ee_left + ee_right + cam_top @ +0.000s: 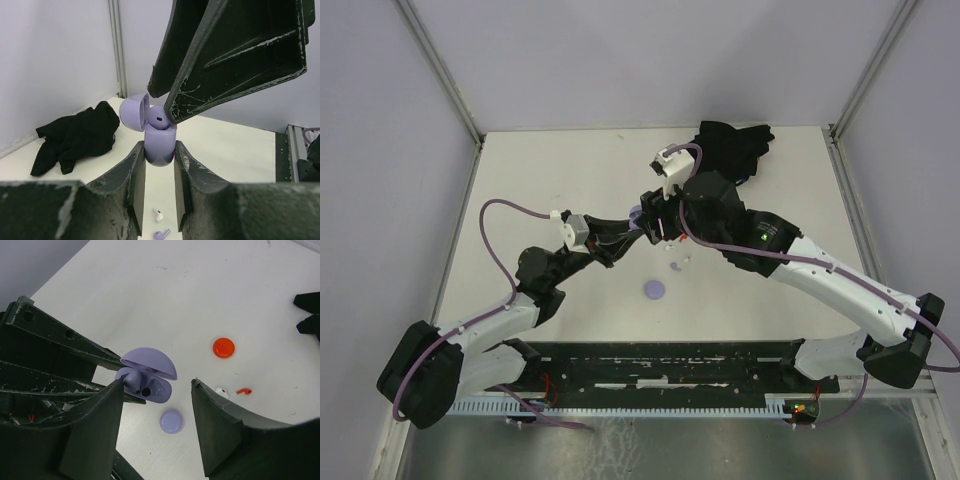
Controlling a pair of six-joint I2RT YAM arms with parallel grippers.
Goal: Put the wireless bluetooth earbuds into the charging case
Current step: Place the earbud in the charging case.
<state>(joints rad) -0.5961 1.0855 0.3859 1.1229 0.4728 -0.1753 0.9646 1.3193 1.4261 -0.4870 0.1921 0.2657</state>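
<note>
You have the left claw (159, 150) clenched on the upright, open-lidded lavender plastic charging case (160, 139), straight below your released right claw (156, 385), with a small lavender stemmed earbud (159, 119) poking up from one well.

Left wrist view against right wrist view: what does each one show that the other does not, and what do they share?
Only the left wrist view shows a loose lavender earbud. Only the right wrist view shows a red disc, a lavender disc and a red earbud. Both show the open lavender charging case, clamped by the left gripper, and a white earbud.
</note>
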